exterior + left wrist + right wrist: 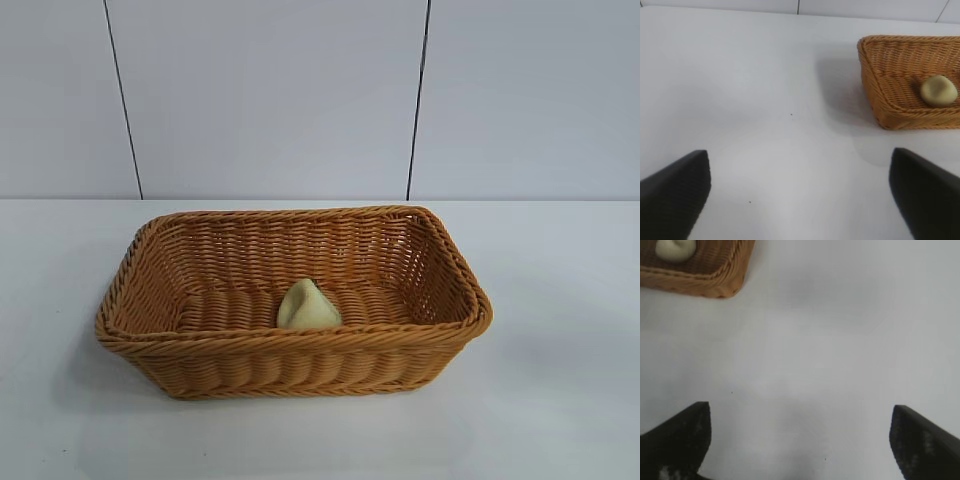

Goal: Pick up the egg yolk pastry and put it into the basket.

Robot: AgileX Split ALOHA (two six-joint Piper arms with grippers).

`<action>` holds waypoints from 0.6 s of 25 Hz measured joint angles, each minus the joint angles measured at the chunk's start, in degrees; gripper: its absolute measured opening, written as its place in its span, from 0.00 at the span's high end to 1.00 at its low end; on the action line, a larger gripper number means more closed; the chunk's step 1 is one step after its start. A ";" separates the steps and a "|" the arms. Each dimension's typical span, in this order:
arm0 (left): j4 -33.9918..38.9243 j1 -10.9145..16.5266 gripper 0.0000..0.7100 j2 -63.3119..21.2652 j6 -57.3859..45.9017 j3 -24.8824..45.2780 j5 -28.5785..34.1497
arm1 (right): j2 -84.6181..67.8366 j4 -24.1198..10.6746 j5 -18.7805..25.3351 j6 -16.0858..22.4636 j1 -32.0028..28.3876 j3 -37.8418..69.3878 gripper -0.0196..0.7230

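Observation:
The orange-tan woven basket (293,350) stands in the middle of the white table. The pale cream-yellow egg yolk pastry (308,306) lies inside it, against the near wall. The basket (890,107) and the pastry (938,90) also show in the left wrist view, and the basket corner (715,285) with the pastry (674,249) in the right wrist view. My left gripper (800,200) is open and empty over bare table, apart from the basket. My right gripper (800,440) is open and empty over bare table on the other side. Neither arm shows in the exterior view.
The white table (560,400) runs back to a grey panelled wall (270,100) with two dark vertical seams. Nothing else stands on the table.

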 joint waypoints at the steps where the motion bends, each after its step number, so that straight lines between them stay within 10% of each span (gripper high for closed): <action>1: 0.00 0.00 0.02 0.00 0.00 0.00 0.00 | -2.14 0.00 0.06 -0.01 0.00 0.00 0.04; 15: 0.05 0.00 0.02 0.00 0.00 0.00 0.00 | -9.60 0.00 0.19 -0.06 0.00 0.00 0.04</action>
